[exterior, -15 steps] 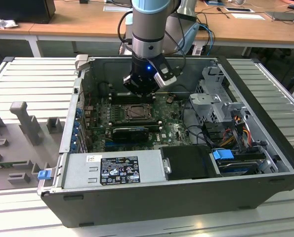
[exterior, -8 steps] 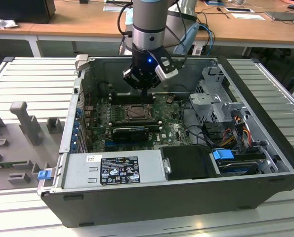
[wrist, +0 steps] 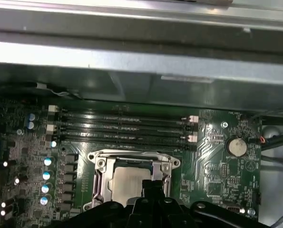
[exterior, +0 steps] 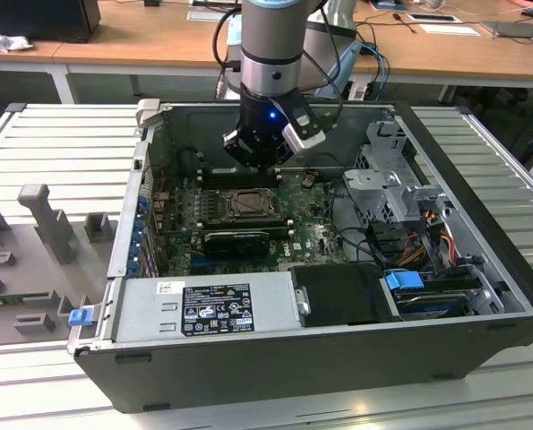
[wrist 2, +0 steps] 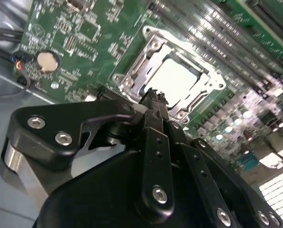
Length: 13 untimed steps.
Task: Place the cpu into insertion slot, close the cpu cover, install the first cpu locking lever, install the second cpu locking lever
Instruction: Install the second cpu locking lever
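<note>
The cpu (wrist: pixel 124 183) lies flat in the insertion slot (exterior: pixel 245 204), its pale metal face (wrist 2: pixel 175 78) showing through the window of the cpu cover (wrist: pixel 100 176). The silvery cover (wrist 2: pixel 131 71) lies down over the chip, framing it. My gripper (exterior: pixel 259 163) hangs inside the open computer case just above the socket. In both wrist views its black fingertips (wrist 2: pixel 153 97) come together at the socket's edge, shut with nothing between them (wrist: pixel 151 186). Whether the locking levers are latched I cannot tell.
Long black memory slots (wrist: pixel 122 128) run beside the socket, and a coin battery (wrist: pixel 236 146) sits on the green board. A black graphics card (exterior: pixel 236 240), a grey power supply (exterior: pixel 203 305) and a drive cage with cables (exterior: pixel 396 184) crowd the case.
</note>
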### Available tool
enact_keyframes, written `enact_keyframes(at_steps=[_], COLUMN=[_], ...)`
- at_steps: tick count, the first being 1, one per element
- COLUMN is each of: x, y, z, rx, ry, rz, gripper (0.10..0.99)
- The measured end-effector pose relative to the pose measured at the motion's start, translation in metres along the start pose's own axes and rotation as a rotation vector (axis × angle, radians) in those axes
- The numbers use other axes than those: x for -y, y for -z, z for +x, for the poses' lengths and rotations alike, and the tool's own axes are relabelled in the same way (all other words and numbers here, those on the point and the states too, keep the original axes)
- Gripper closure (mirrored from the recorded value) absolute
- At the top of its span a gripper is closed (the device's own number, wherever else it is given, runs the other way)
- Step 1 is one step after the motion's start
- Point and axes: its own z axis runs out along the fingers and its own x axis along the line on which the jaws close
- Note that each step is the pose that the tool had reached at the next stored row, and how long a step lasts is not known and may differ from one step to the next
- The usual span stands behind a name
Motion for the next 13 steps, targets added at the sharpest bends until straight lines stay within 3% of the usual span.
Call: enact_keyframes(at_steps=[5, 10, 13], x=[0.0181, 0.0441, 0.0494], y=[-0.0021, -0.0072, -0.0074], z=[0.0013, 0.0043, 0.0128], rx=[-0.0040, -0.0059, -0.0056], ry=[0.000, 0.000, 0.000], rz=[-0.001, -0.011, -0.014], gripper=[0.980, 0.980, 0.980])
